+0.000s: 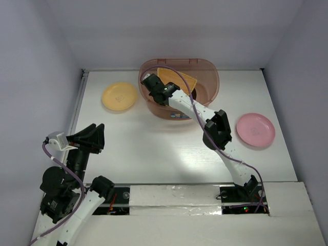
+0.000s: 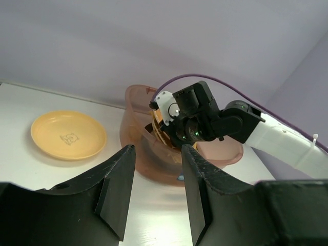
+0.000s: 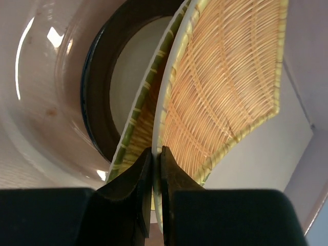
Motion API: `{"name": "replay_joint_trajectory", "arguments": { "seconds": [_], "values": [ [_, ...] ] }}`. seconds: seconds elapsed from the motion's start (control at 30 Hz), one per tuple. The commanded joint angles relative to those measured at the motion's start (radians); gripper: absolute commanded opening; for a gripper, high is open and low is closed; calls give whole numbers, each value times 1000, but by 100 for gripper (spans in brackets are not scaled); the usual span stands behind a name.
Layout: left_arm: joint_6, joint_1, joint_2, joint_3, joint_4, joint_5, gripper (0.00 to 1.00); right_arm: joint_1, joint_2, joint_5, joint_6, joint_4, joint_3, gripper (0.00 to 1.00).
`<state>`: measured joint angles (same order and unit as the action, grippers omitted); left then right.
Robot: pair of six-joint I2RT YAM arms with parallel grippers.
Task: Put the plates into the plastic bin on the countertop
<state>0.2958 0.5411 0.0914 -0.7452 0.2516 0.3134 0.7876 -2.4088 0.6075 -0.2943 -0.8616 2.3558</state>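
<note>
The reddish-brown plastic bin [image 1: 211, 82] stands at the back middle of the white countertop [image 1: 154, 148]. My right gripper [image 1: 154, 85] is down inside it, shut on the edge of the orange fan-shaped plate [image 1: 180, 79], which it holds on edge; the grip shows in the right wrist view [image 3: 156, 154] on the woven-patterned plate [image 3: 225, 77]. A second orange plate with a green rim [image 3: 141, 115] and a brown-rimmed cream plate [image 3: 133, 61] are in the bin behind it. The yellow plate [image 1: 119, 96] lies left of the bin, the pink plate [image 1: 255, 129] to its right. My left gripper [image 1: 95, 136] is open and empty.
Pale walls close in the countertop on three sides. The right arm's forearm [image 1: 218, 128] stretches from the near edge across the bin's front rim. In the left wrist view the yellow plate [image 2: 68, 135] and the bin [image 2: 136, 148] lie beyond my open fingers [image 2: 115, 179].
</note>
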Motion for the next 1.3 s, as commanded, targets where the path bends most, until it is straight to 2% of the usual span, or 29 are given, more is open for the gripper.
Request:
{"name": "replay_joint_trajectory", "arguments": {
  "seconds": [0.0, 0.03, 0.13, 0.27, 0.43, 0.53, 0.6, 0.63, 0.67, 0.7, 0.73, 0.77, 0.8, 0.83, 0.9, 0.93, 1.0, 1.07, 1.13, 1.2, 1.27],
  "values": [
    [-11, -21, 34, 6, -43, -19, 38, 2, 30, 40, -20, 67, 11, 3],
    [-11, -21, 37, 7, -43, -19, 38, 2, 30, 61, -20, 73, 5, 17],
    [-11, -41, 56, 7, -43, -17, 38, 12, 49, 80, -3, 98, -13, 50],
    [-9, -41, 102, 4, -43, -10, 38, 12, 149, 34, 63, 124, -29, 58],
    [2, -50, 162, -5, -49, 3, 38, 12, 348, -60, 181, 211, -182, 67],
    [20, -50, 209, -23, -57, 13, 38, 12, 477, -115, 256, 237, -268, 68],
    [35, -50, 260, -37, -63, 18, 38, 12, 594, -147, 329, 303, -404, 66],
    [55, -50, 278, -49, -69, 18, 38, 12, 638, -187, 357, 335, -464, 49],
    [69, -50, 322, -54, -81, 19, 38, 12, 687, -199, 385, 373, -606, 31],
    [83, -50, 349, -59, -87, 16, 37, 12, 799, -209, 452, 479, -688, 10],
    [98, -50, 373, -60, -100, 10, 33, 12, 862, -225, 486, 537, -772, 0],
    [121, -61, 433, -59, -113, -2, 30, 12, 923, -283, 507, 599, -859, 0],
    [138, -61, 467, -60, -126, -13, 27, 12, 1042, -311, 556, 713, -1021, 0],
    [157, -61, 499, -69, -130, -34, 17, 12, 1098, -352, 584, 763, -1093, 0],
    [224, -72, 582, -60, -176, -34, 8, 12, 1201, -380, 636, 846, -1263, 0],
    [245, -84, 600, -42, -201, -17, 3, 12, 1297, -382, 650, 851, -1309, 0],
    [293, -108, 663, -25, -245, 13, 0, 12, 1388, -388, 665, 897, -1387, 0],
    [322, -128, 730, -16, -296, 62, 0, 12, 1506, -391, 669, 886, -1461, 0],
    [364, -190, 781, 9, -336, 49, 1, 12, 1579, -393, 672, 877, -1530, 0],
    [390, -286, 876, 15, -376, 7, 9, 12, 1668, -390, 672, 878, -1576, 0],
    [419, -355, 979, 30, -417, -62, 27, 12, 1709, -390, 672, 869, -1621, 2]
  ]
}}
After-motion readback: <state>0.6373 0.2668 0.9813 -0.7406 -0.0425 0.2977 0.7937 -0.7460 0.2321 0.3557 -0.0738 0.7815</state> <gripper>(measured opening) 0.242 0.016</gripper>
